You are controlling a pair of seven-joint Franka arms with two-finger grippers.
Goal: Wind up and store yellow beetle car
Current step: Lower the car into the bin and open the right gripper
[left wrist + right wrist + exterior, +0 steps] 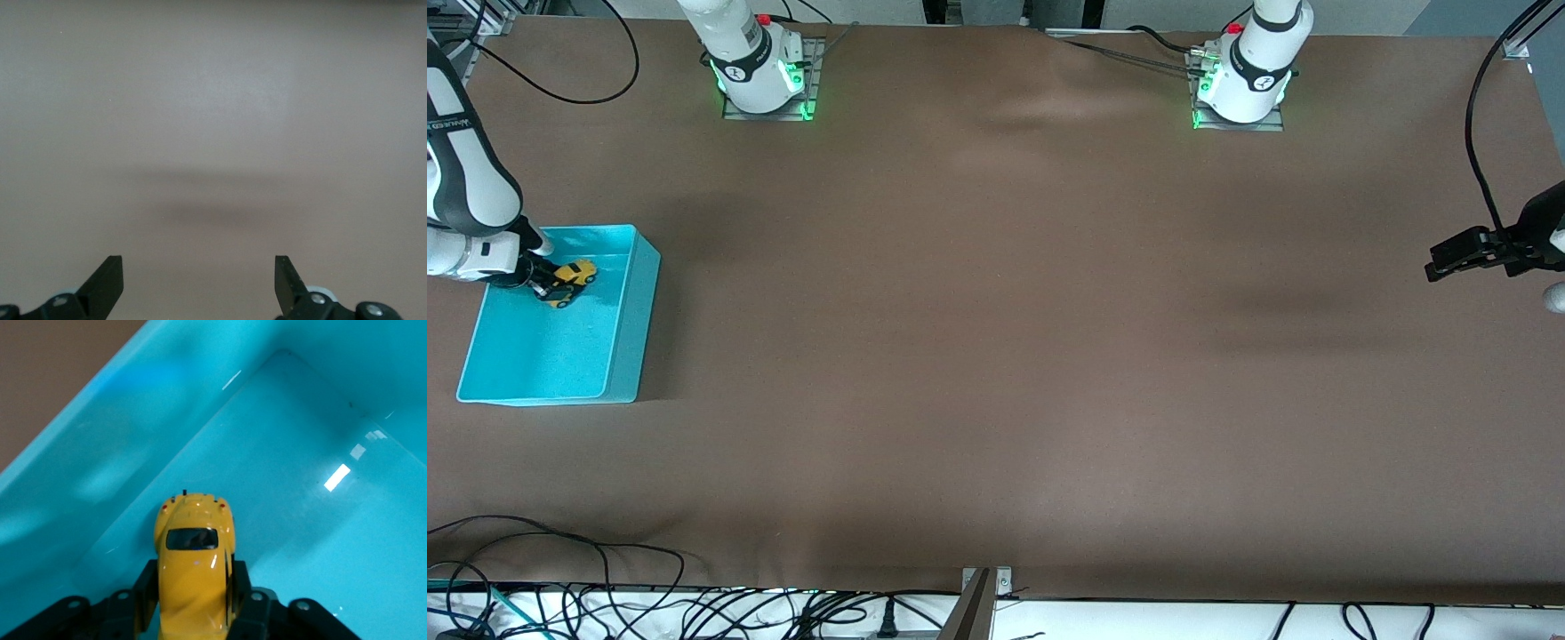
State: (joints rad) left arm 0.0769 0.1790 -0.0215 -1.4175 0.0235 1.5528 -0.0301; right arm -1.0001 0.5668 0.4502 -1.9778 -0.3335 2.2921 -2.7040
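The yellow beetle car (pixel 569 281) is held by my right gripper (pixel 547 284) inside the turquoise bin (pixel 627 302), at the right arm's end of the table. In the right wrist view the car (pixel 193 567) sits between the two black fingers (pixel 145 587), which press on its sides, low over the bin floor (pixel 300 507) near a corner. My left gripper (pixel 1449 258) is open and empty, held above bare table at the left arm's end; its fingertips (pixel 110 280) stand wide apart over the brown surface.
The brown table cloth (pixel 996 356) covers the whole table. Both arms reach in from opposite ends of the table. Cables (pixel 605 604) lie along the nearest edge.
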